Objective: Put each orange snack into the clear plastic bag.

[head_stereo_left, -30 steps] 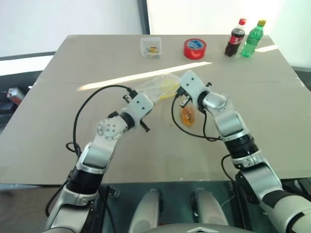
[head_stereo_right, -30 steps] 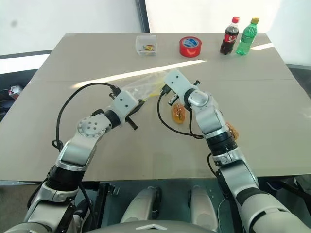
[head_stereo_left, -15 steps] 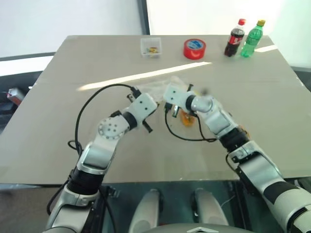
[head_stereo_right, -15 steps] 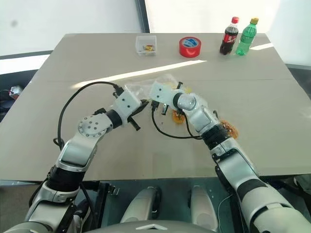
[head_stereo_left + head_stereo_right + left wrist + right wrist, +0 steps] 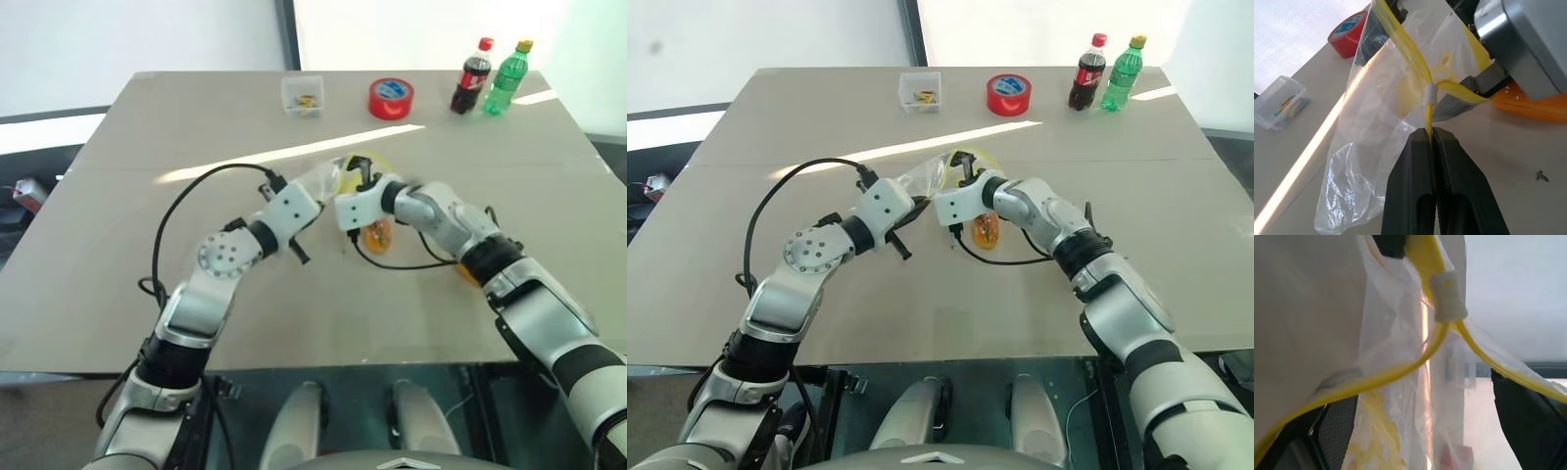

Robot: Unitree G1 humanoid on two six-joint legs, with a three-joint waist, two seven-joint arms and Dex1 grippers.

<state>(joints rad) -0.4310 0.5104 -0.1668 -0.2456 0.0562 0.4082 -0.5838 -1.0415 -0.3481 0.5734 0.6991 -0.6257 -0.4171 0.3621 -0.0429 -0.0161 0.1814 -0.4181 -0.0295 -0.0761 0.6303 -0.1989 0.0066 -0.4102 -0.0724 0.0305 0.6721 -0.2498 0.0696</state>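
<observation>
Left gripper (image 5: 1431, 139) pinches the clear plastic bag (image 5: 1376, 142) seal — right gripper (image 5: 1425, 401) fingers spread, seemingly inside its mouth.

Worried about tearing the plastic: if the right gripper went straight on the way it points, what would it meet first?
Most likely the clear plastic bag: its yellow seal strip already spreads between the open right gripper.

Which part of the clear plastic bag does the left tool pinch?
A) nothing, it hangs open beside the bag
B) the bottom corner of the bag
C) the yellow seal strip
C: in the left wrist view the two black fingers of the left tool stand shut on the yellow seal strip of the clear plastic bag.
</observation>
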